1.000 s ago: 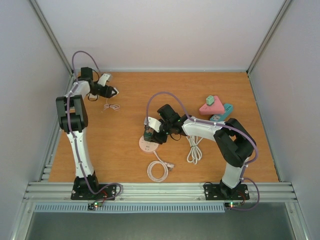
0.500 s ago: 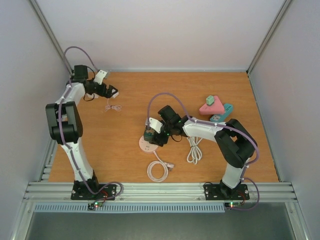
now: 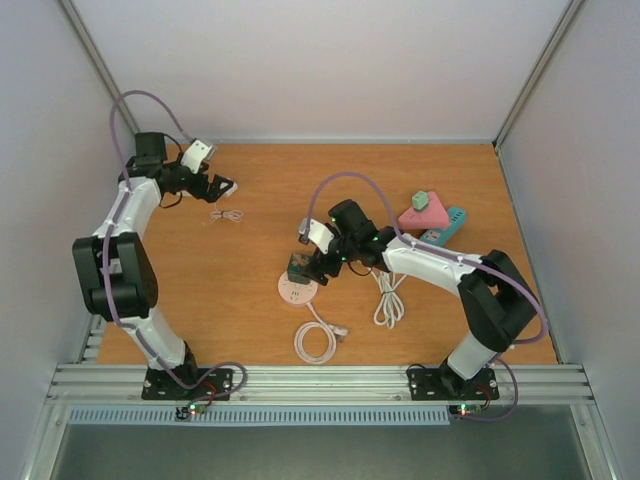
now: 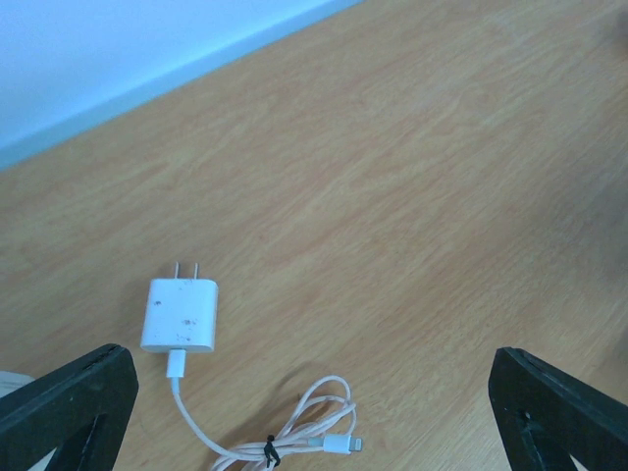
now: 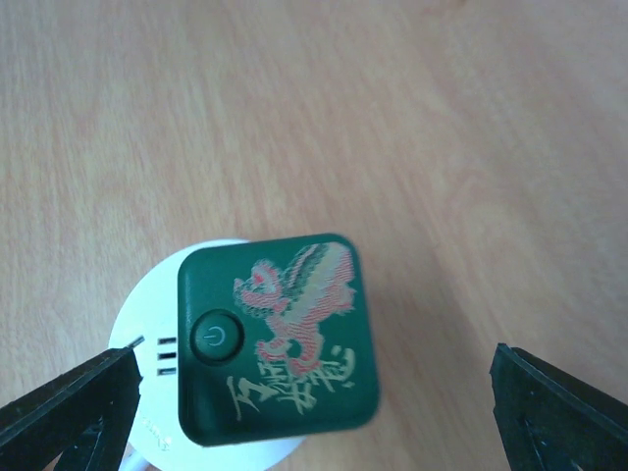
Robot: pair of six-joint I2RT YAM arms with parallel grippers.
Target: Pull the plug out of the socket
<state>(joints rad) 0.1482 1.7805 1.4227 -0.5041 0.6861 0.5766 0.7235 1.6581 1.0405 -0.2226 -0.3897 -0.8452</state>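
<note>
A dark green square plug [image 5: 278, 337] with a power button and a red-and-gold dragon print stands on a round white socket [image 5: 149, 329]. In the top view the plug [image 3: 298, 266] sits over the socket [image 3: 297, 292] at the table's middle. My right gripper [image 5: 314, 412] is open, its fingers wide on either side of the plug and touching nothing; it also shows in the top view [image 3: 312, 264]. My left gripper [image 4: 314, 412] is open and empty at the far left [image 3: 226, 187].
A white charger [image 4: 181, 314] with a bundled white cable [image 4: 294, 427] lies under the left gripper. A coiled white cable [image 3: 317, 341] and another cable [image 3: 388, 300] lie near the socket. Pink [image 3: 423, 214] and teal [image 3: 447, 226] objects sit at the right.
</note>
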